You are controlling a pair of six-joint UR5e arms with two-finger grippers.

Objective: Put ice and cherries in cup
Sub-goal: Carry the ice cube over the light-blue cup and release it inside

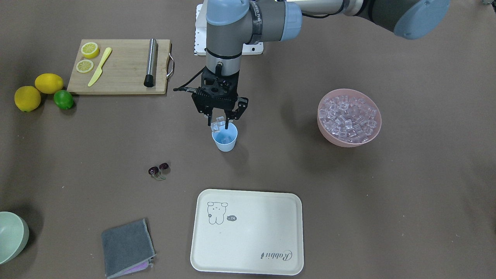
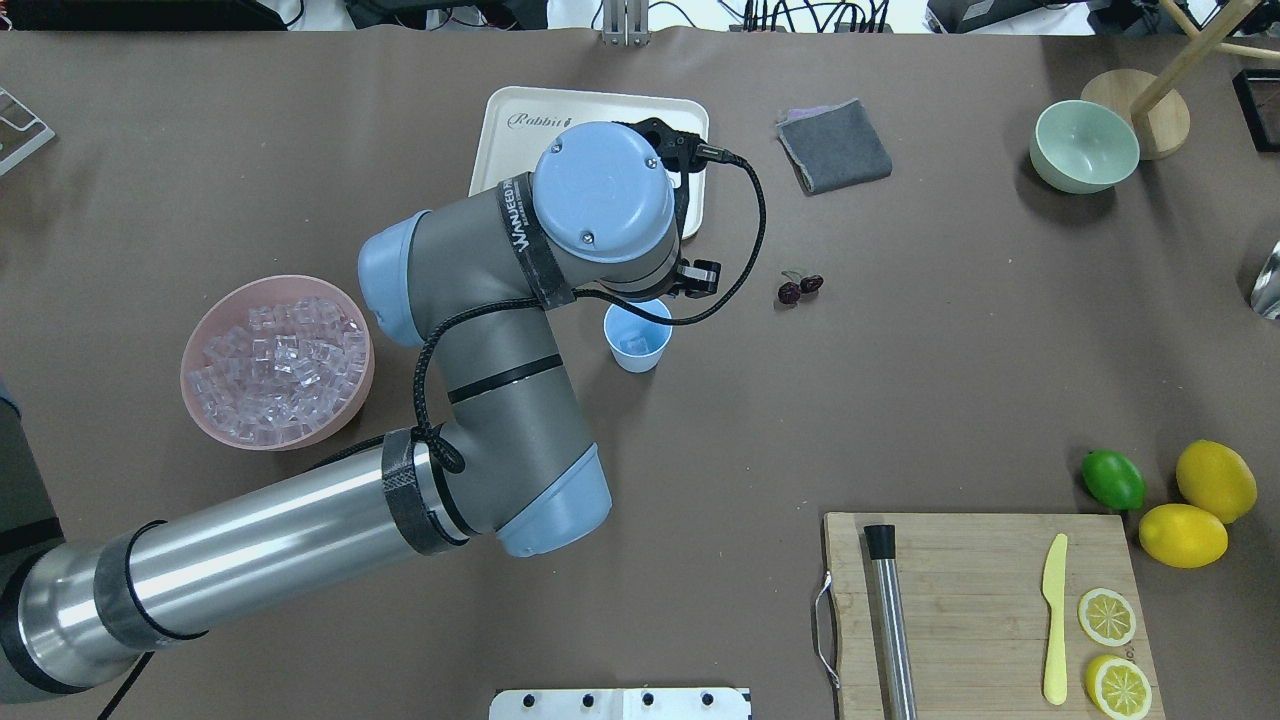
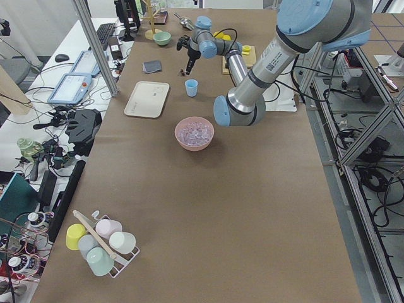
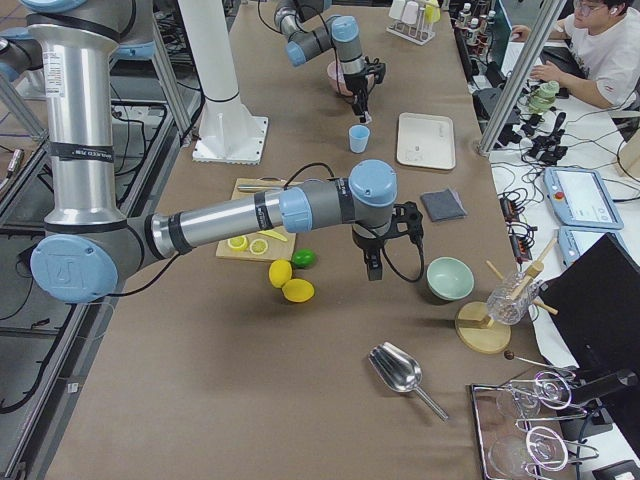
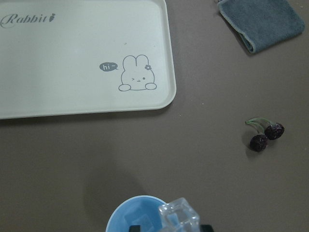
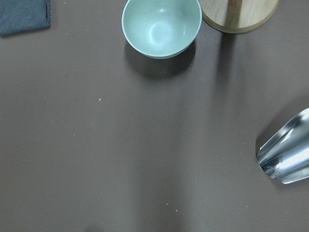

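Note:
The pale blue cup stands upright mid-table; it also shows in the overhead view and at the bottom of the left wrist view. My left gripper hangs just above its rim, shut on clear ice cubes; one cube shows over the cup. A cube lies inside the cup. More ice fills the pink bowl. The cherries lie on the table beside the cup, untouched. My right gripper hovers over the table near the lime; I cannot tell whether it is open or shut.
A cream tray and a grey cloth lie beyond the cup. A cutting board holds lemon slices, a knife and a metal rod. Two lemons and a lime sit beside it. The pale green bowl and a metal scoop lie under the right wrist.

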